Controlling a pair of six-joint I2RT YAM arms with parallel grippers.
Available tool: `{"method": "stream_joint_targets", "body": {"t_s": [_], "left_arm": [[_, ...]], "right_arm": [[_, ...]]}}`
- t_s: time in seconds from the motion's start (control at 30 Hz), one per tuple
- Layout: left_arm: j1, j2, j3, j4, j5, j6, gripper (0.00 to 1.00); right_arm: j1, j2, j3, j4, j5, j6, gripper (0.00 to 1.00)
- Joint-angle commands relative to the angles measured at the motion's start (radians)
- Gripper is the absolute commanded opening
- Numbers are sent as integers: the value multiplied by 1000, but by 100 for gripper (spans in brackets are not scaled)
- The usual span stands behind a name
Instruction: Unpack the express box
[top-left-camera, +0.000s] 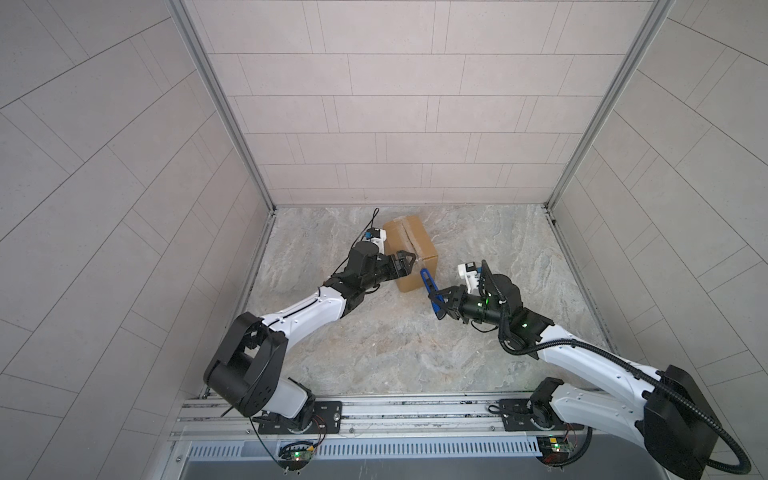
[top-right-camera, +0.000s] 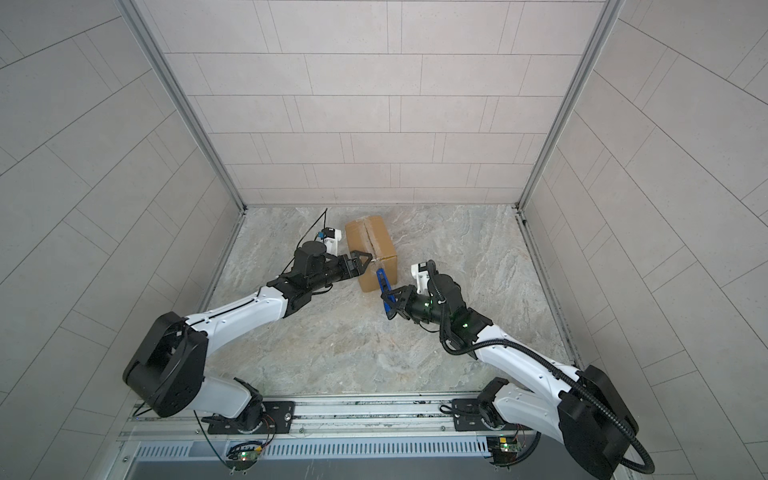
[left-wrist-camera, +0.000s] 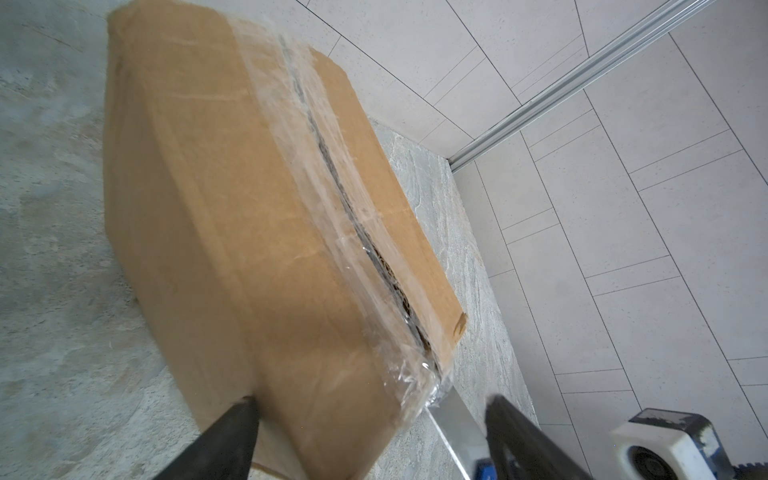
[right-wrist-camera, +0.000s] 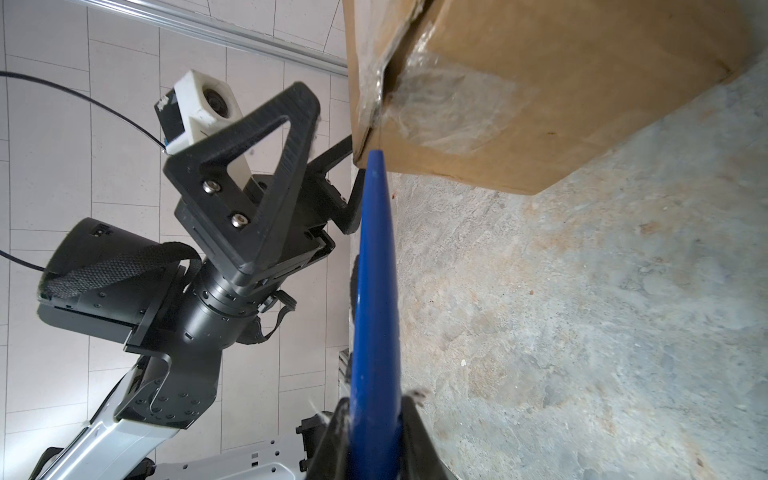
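Observation:
The express box (top-left-camera: 399, 239) (top-right-camera: 361, 237), a brown carton, lies at the back middle of the table in both top views. Crinkled clear tape (left-wrist-camera: 316, 137) covers its top seam, and a dark slit runs under the tape. My left gripper (top-left-camera: 409, 266) (top-right-camera: 368, 259) (left-wrist-camera: 370, 403) is open with the box's near corner between its fingers. My right gripper (top-left-camera: 440, 301) (top-right-camera: 395, 297) (right-wrist-camera: 374, 403) is shut on a blue knife (top-left-camera: 428, 284) (top-right-camera: 383, 284) (right-wrist-camera: 374, 270). The knife's silver blade (left-wrist-camera: 453, 419) reaches the taped end of the box (right-wrist-camera: 561, 104).
Tiled walls (top-left-camera: 124, 208) close in the marbled table (top-left-camera: 395, 345) on three sides. A metal rail (top-left-camera: 395, 411) with both arm bases runs along the front edge. The two grippers stand close together at the box's near end.

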Motion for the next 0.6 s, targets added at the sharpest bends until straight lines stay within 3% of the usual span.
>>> {"method": "stream_joint_targets", "body": {"t_s": [0.0,0.27,0.57], "left_arm": [[-14,3,32,40,29,-5,88],[-17,-5,26,38,24,-6,89],[-18,-5,17,43,23,-6,88]], "right_arm": [[29,5,13,87,-32,-20,0],[61,68,16,144,-27,-2,0],[63,34,61,99,-19,-15,0]]}}
